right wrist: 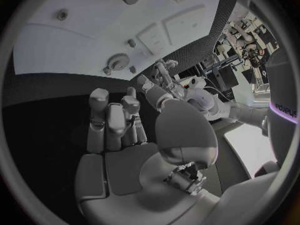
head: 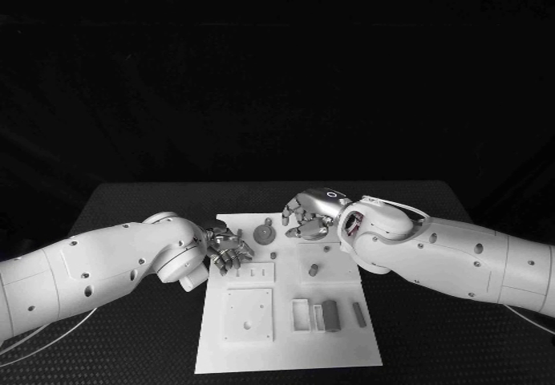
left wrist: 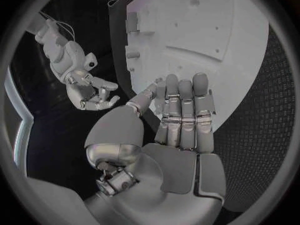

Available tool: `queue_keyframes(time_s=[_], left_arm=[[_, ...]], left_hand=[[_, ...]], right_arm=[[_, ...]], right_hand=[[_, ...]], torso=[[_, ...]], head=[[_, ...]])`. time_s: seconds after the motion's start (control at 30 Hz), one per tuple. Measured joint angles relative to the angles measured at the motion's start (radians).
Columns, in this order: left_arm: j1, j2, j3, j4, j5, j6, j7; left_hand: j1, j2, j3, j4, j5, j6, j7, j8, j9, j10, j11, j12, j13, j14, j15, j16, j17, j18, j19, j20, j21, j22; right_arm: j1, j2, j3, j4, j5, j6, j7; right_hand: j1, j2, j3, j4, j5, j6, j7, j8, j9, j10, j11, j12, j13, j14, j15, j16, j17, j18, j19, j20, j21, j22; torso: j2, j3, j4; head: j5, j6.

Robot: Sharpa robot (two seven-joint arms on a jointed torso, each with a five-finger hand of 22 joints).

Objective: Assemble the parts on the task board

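From the head camera: white rectangular task board (head: 289, 321) flat on the black textured surface (head: 139, 200), both silver many-fingered hands at its far end. Left hand (head: 228, 249) over the board's left edge, fingers curled downward beside a small square recessed panel (head: 254, 273); right hand (head: 310, 213) just beyond the far edge, fingers loosely bent, nothing between them. Between the two hands, a small grey toothed gear (head: 265, 234) lying on the board, near both and touched by neither. Nearer the robot, a short grey upright peg (head: 313, 270), a larger square plate (head: 248, 314) with holes, and a set of shallow slots (head: 308, 314) holding a dark grey rectangular block (head: 331, 315); a slim grey bar (head: 360, 314) just beside them.

From the left wrist: left hand (left wrist: 181, 120) with fingers straight and pressed side by side, thumb apart, holding nothing, fingertips over the board's bare white face (left wrist: 206, 30); right hand (left wrist: 94, 92) hanging off the board, fingers part-curled and empty.

From the right wrist: right hand (right wrist: 115, 120) over the black surface short of the board's edge (right wrist: 62, 55), fingers bent and apart; gear (right wrist: 117, 62) ahead of the fingertips, well apart from them.
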Motion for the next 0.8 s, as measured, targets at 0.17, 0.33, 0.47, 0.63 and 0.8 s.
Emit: queue_keyframes(time_s=[0.17, 0.33, 0.47, 0.63, 0.8], left_arm=[[-0.014, 0.011, -0.001, -0.012, -0.054, 0.006, -0.012], [-0.017, 0.021, 0.0, -0.016, -0.104, 0.009, -0.019], [-0.018, 0.023, 0.0, -0.016, -0.145, 0.015, -0.027], [-0.02, 0.033, 0.0, -0.016, -0.189, 0.02, -0.039], [-0.024, 0.037, 0.0, -0.016, -0.221, 0.025, -0.049]], left_hand=[[-0.009, -0.001, -0.002, 0.007, -0.003, -0.003, -0.003, 0.025, 0.0, -0.006, -0.009, 0.062, 0.035, 0.004, -0.011, 0.063, -0.007, -0.008, 0.017, -0.017, 0.027, 0.042], [-0.012, -0.004, -0.006, 0.014, -0.027, -0.005, -0.005, 0.04, 0.0, -0.015, -0.018, 0.13, 0.068, 0.014, -0.029, 0.137, -0.02, -0.016, 0.042, -0.035, 0.064, 0.059], [-0.016, -0.008, -0.01, 0.019, -0.03, -0.007, -0.007, 0.058, 0.0, -0.019, -0.031, 0.183, 0.089, 0.015, -0.044, 0.202, -0.03, -0.024, 0.056, -0.049, 0.101, 0.059], [-0.021, -0.013, -0.017, 0.026, -0.03, -0.01, -0.01, 0.083, 0.0, -0.024, -0.036, 0.227, 0.099, 0.017, -0.064, 0.275, -0.038, -0.032, 0.069, -0.061, 0.155, 0.059], [-0.025, -0.017, -0.021, 0.03, -0.034, -0.01, -0.012, 0.097, 0.0, -0.018, -0.043, 0.242, 0.099, 0.025, -0.072, 0.3, -0.05, -0.032, 0.076, -0.068, 0.179, 0.059]], right_arm=[[0.001, -0.003, 0.009, 0.009, 0.003, -0.001, -0.001], [0.002, -0.005, 0.011, 0.011, 0.007, -0.001, -0.002], [0.002, -0.005, 0.012, 0.012, 0.009, -0.001, -0.002], [0.002, -0.005, 0.013, 0.012, 0.012, -0.001, -0.003], [0.002, -0.004, 0.014, 0.014, 0.013, -0.001, -0.003]], right_hand=[[0.0, 0.0, 0.0, 0.0, 0.0, 0.0, 0.0, 0.0, 0.0, 0.0, 0.0, 0.0, 0.0, 0.0, 0.0, 0.0, 0.0, 0.0, 0.0, 0.0, 0.0, 0.0], [0.0, 0.0, 0.0, 0.0, 0.0, 0.0, 0.0, 0.0, 0.0, 0.0, 0.0, 0.0, 0.0, -0.001, 0.001, 0.0, -0.001, 0.0, 0.0, 0.0, 0.0, 0.0], [0.0, 0.0, 0.0, 0.0, 0.0, 0.0, 0.0, 0.0, 0.0, 0.0, 0.0, 0.0, 0.0, -0.001, 0.001, 0.0, -0.002, 0.0, 0.0, 0.0, 0.0, 0.0], [0.0, 0.0, 0.0, 0.0, 0.0, 0.0, 0.0, -0.004, 0.0, 0.0, 0.0, 0.0, 0.0, -0.001, 0.001, 0.0, -0.004, 0.0, 0.0, 0.001, 0.0, 0.0], [0.004, -0.004, 0.0, 0.0, 0.0, 0.001, -0.001, -0.004, 0.0, 0.0, 0.0, 0.0, 0.0, -0.001, 0.002, 0.0, -0.004, 0.0, 0.0, 0.001, 0.0, 0.0]], torso=[[0.0, -0.0007, -0.0004], [0.0, -0.0012, 0.0012], [-0.001, -0.0015, 0.002], [-0.001, -0.0015, 0.0026], [-0.001, -0.0013, 0.0026]], head=[[-0.002, -0.006], [-0.006, -0.012], [-0.007, -0.016], [-0.008, -0.019], [-0.007, -0.022]])
